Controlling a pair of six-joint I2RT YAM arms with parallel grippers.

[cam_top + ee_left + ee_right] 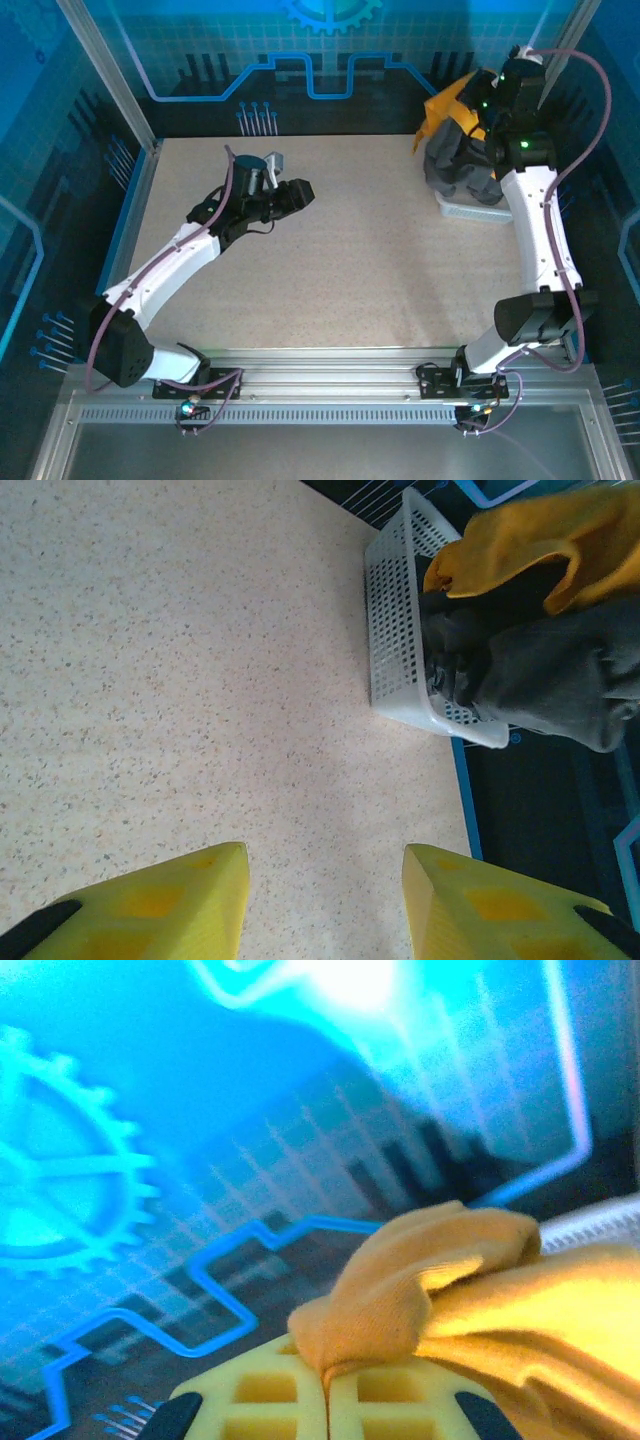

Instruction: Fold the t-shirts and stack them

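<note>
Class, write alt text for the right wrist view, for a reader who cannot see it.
The right arm's yellow fingers are shut on a bunched fold of the orange-yellow t-shirt at the bottom of the frame. Behind is a blue-lit wall with a gear graphic.

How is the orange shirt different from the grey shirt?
The orange shirt is bright; the grey shirt is dark. The orange shirt is pinched in the right pincer and sits higher; the grey shirt is held by nothing and slumps over the rim of the basket. Both are crumpled, not folded, at the basket.
</note>
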